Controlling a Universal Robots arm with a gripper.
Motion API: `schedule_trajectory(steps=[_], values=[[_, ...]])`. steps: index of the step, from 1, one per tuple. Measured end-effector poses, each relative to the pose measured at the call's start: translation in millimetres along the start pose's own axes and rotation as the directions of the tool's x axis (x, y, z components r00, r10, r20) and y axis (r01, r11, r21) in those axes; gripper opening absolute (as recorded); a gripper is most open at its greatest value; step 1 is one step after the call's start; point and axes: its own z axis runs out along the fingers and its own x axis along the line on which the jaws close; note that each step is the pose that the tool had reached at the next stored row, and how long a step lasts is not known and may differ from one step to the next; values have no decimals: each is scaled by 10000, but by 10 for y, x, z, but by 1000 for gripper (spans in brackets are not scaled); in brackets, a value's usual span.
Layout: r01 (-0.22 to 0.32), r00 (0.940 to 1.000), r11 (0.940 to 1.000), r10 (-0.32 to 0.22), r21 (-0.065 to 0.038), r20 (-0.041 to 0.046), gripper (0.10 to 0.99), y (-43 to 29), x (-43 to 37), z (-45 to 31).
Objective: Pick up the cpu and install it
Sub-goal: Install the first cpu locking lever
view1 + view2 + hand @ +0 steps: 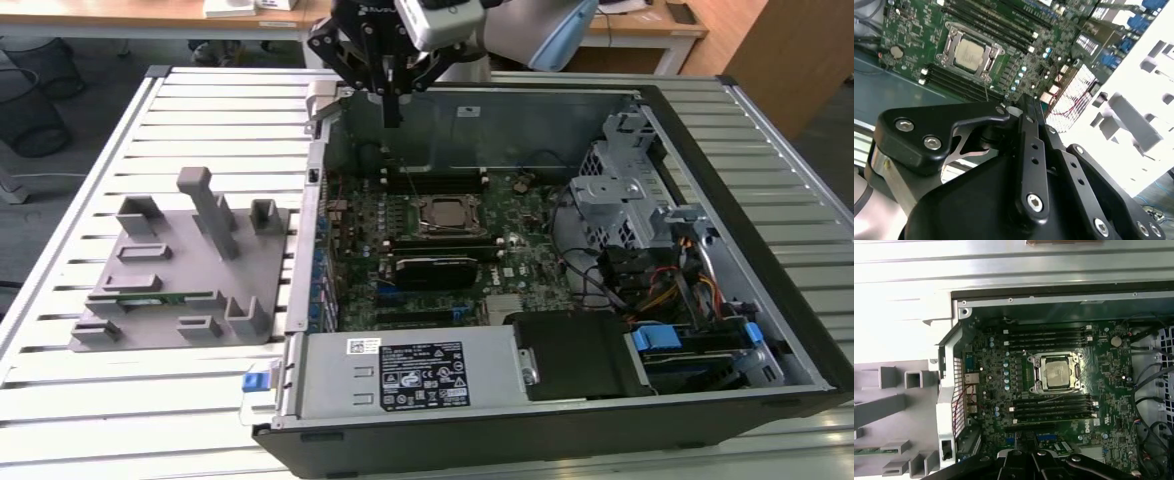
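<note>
Near the far edge of the desk (134, 420), above the case (561, 110) wall, the pincer (391, 118) hangs closed, empty; the cpu (445, 213) sits socketed.

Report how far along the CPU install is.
Done, by the look of it: the cpu sits silver top up in the motherboard socket, inside its metal frame. In hand: nothing. The gripper hangs shut above the open computer case, not touching the chip. Left: the pictures do not show whether the socket's frame is latched down.
</note>
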Motion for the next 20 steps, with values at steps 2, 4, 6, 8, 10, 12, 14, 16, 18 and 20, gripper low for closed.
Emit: schedule_trajectory(steps=[2,4,6,8,10,12,14,16,18,20], values=[[-1,10000,10000,1,-2,1,114,33,3,16],[0,10000,10000,0,-4,1,114,37,4,49],[0,10000,10000,0,-1,-1,114,35,5,83],[-1,10000,10000,1,-2,0,114,20,5,115],[-1,10000,10000,1,1,-2,114,-6,4,132],[-1,10000,10000,1,-3,0,114,-16,3,143],[-3,10000,10000,3,0,-1,114,-16,3,152],[-6,10000,10000,6,-2,0,114,7,7,224],[-7,10000,10000,7,0,-1,114,14,7,226],[-6,10000,10000,6,-1,0,114,26,9,231]])
